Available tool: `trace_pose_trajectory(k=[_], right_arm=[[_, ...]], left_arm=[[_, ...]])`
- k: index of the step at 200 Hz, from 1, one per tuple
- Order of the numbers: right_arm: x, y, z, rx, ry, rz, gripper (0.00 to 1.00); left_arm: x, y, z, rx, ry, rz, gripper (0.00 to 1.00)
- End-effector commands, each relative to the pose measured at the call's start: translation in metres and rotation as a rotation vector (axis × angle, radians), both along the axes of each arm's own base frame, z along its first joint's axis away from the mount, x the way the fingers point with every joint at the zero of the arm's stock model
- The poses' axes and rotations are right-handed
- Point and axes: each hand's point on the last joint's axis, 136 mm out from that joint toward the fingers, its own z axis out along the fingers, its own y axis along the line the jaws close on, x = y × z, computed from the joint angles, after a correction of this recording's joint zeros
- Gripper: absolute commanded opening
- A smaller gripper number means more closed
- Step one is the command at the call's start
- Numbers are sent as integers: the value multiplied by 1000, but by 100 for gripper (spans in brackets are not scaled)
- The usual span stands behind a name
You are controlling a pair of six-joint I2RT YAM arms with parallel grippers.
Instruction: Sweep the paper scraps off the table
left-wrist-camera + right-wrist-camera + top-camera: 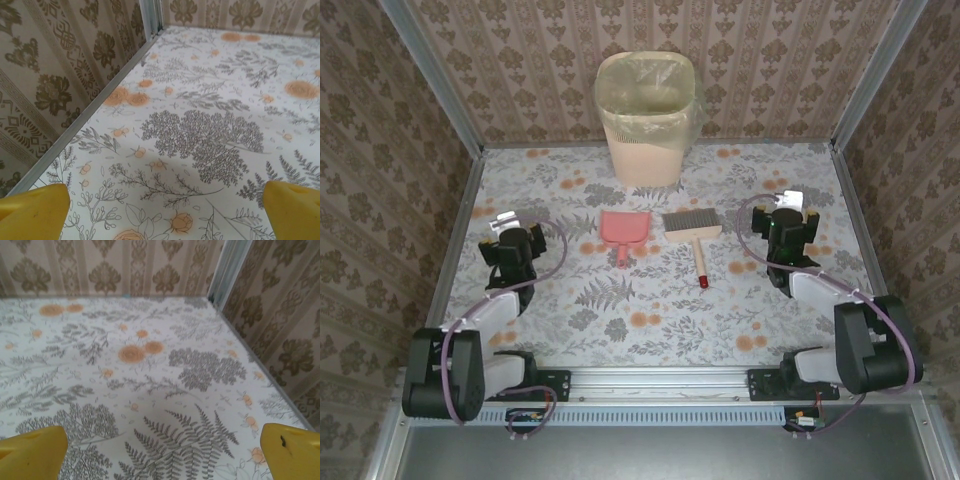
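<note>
Standing at the far middle of the table (650,310), a waste bin (645,130) wears a thin plastic liner; what lies at its bottom cannot be made out. The paper scraps cannot be told from the orange flower print at this size. Just near of the bin lies a pink dustpan (622,230), its scoop showing plain pink, and to its right, apart from it, a brush (692,225) with its red-tipped handle pointing near. The left gripper (165,210) sits well left of the dustpan, jaws spread wide on nothing, yellow fingertips (35,207) cut off at the frame's bottom corners. The right gripper (162,450), right of the brush, is likewise spread. Open print runs from each claw to the side rails (455,240).
</note>
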Motion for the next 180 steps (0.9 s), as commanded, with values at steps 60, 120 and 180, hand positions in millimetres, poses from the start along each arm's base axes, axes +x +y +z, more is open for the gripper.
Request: trace_pose_trajectory(k=[60, 120, 180], right_arm=[[14, 20, -32, 106, -25, 134, 100], [5, 31, -41, 75, -88, 182, 100], [4, 38, -42, 69, -89, 219, 100]], left_arm=[[20, 2, -3, 53, -53, -67, 100], [27, 1, -14, 21, -119, -145, 100], [47, -19, -32, 40, -40, -260, 100]])
